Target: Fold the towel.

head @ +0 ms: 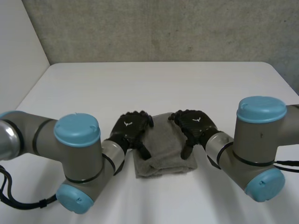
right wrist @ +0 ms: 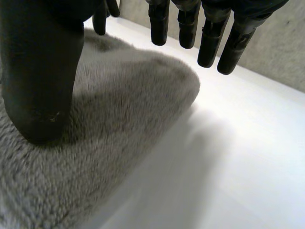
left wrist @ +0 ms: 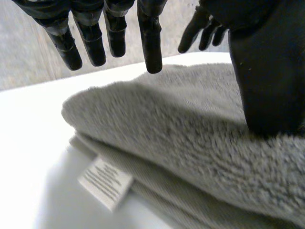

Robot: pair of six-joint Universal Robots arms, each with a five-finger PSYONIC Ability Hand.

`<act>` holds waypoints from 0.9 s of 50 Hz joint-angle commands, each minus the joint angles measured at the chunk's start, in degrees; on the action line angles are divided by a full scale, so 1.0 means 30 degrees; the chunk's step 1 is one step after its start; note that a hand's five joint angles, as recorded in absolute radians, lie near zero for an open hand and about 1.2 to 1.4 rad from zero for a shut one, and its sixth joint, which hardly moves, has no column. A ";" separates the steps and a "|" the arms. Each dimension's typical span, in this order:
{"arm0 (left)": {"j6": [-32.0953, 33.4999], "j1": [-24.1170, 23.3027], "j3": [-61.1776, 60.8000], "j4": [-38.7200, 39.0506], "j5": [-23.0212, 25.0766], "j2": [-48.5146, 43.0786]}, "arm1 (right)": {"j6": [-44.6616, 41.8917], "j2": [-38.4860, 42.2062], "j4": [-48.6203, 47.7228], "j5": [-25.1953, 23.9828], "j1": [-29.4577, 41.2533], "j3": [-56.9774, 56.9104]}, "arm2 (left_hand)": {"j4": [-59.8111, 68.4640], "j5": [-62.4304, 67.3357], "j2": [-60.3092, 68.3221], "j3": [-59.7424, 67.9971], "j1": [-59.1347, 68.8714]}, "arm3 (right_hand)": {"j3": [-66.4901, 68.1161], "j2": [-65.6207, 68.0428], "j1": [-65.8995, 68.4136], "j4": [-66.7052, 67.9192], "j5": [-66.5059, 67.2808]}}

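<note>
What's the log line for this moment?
towel: folded, on table | left hand: open, thumb on towel's left side | right hand: open, thumb on right side

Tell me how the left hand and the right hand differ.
The left hand rests on the towel's left edge, the right hand on its right edge. Beside the left hand the towel shows stacked layers and a white label; beside the right hand, a rounded edge. Both press a thumb down, fingers straight.
</note>
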 commanded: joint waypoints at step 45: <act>0.0433 0.3133 0.4261 -0.8608 -0.3120 0.6981 | -0.0058 -0.7823 0.4518 0.4703 -0.1520 -0.2900 | -0.1337 -0.0833 -0.1156 -0.1202 -0.1316 | -0.1379 -0.1704 -0.0924 -0.1609 -0.1166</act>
